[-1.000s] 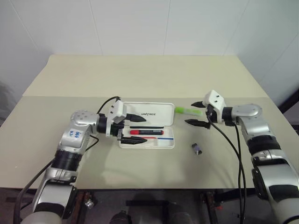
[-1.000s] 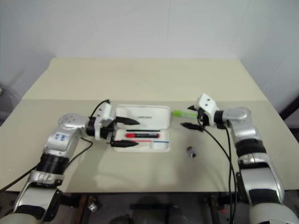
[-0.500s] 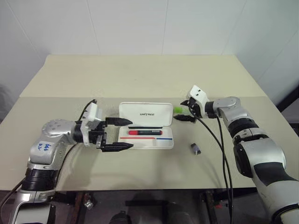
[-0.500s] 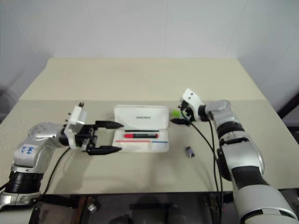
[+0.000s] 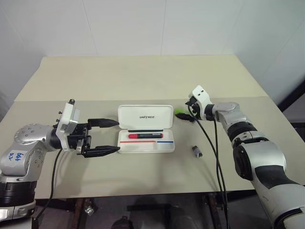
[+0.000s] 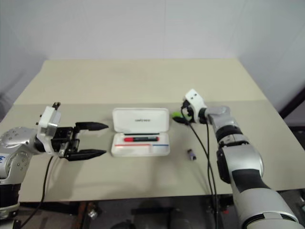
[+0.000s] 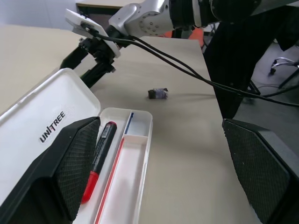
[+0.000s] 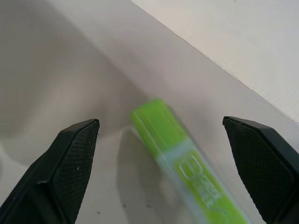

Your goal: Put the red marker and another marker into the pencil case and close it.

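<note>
The white pencil case (image 5: 145,117) lies open at the table's middle, its lid raised at the back. The red marker (image 5: 144,136) lies in its tray (image 7: 131,186). The light green marker (image 8: 182,158) lies on the table just right of the lid. My right gripper (image 5: 187,110) stands open over this marker (image 5: 180,112), one finger on each side of it and neither pressing it. My left gripper (image 5: 117,136) is open and holds nothing. It hovers left of the case and points at it.
A small grey-purple stub (image 5: 197,151) lies on the table right of the case, nearer the front edge. A seam crosses the tabletop behind the case. Black cables hang from my right wrist (image 7: 187,70) over the table.
My left gripper has pulled back from over the case's tray to its left side, still open. My right gripper has moved in over the green marker and rolled.
</note>
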Available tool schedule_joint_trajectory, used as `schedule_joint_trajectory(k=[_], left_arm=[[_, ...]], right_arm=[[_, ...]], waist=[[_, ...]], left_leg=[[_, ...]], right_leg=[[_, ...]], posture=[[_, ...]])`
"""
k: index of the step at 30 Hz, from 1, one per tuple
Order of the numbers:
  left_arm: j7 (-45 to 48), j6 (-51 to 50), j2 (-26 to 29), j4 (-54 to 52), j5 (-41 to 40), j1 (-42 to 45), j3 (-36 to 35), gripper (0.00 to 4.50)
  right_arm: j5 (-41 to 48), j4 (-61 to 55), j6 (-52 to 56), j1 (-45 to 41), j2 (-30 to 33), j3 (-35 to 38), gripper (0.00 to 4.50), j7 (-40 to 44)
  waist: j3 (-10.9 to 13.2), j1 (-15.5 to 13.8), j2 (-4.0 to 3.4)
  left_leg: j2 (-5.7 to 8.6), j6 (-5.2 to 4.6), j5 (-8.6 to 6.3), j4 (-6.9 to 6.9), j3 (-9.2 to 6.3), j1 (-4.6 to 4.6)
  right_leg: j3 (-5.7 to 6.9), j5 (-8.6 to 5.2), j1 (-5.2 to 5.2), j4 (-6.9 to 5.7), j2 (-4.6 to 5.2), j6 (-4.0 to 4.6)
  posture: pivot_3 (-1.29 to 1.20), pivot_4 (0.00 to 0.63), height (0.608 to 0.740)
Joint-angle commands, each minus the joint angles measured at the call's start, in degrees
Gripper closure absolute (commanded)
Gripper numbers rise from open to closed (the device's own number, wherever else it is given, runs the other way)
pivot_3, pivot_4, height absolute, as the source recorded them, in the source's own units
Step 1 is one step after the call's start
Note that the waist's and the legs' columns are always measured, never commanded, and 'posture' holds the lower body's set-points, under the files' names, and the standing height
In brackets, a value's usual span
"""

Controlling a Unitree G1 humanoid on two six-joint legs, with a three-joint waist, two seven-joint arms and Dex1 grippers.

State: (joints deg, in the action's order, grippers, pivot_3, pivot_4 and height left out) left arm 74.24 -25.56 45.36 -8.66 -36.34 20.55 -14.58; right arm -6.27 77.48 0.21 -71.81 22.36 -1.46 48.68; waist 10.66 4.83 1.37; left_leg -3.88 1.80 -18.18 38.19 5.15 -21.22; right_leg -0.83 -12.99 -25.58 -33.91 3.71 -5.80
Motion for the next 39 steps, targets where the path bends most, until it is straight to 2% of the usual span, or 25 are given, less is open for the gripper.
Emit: schedule_joint_trajectory(k=[1,17,28,39], left_arm=[[-1.6,-0.5,1.5,-3.1,-2.2,-1.0,-2.8,0.05],[-5.8,-1.1,2.1,-6.6,-4.1,-3.8,-4.4,0.05],[-7.1,-0.7,1.7,-6.9,-4.1,-3.6,-4.0,0.05],[-7.8,-0.5,1.5,-6.8,-4.1,-3.7,-3.8,0.05]], right_arm=[[-1.7,0.4,3.6,-1.6,-0.4,-0.3,0.00,-1.0],[-6.2,1.0,13.7,-4.1,-3.5,-0.9,0.00,-7.3],[-12.0,1.1,12.7,-6.3,-3.4,-5.7,0.00,-11.5],[-8.2,1.4,21.8,-6.4,-4.6,-0.9,0.00,-10.6]], waist=[[0.0,0.1,0.00],[0.0,0.2,0.01],[0.0,0.1,0.03],[0.0,0.1,0.03]], left_leg=[[0.00,0.01,0.00,0.00,0.00,0.00],[-0.02,0.01,0.01,-0.01,0.00,0.04],[0.01,0.03,0.05,0.03,-0.02,0.09],[0.01,0.01,0.04,-0.06,-0.02,0.05]], right_leg=[[0.00,0.00,0.00,0.00,0.00,0.00],[-0.01,-0.01,-0.01,-0.04,-0.02,0.01],[-0.06,0.01,0.01,-0.17,-0.01,0.01],[-0.05,0.01,0.01,-0.05,-0.01,0.02]], posture=[[0.00,0.150,0.740],[0.00,0.150,0.740],[0.00,0.150,0.740],[0.00,0.150,0.740]])
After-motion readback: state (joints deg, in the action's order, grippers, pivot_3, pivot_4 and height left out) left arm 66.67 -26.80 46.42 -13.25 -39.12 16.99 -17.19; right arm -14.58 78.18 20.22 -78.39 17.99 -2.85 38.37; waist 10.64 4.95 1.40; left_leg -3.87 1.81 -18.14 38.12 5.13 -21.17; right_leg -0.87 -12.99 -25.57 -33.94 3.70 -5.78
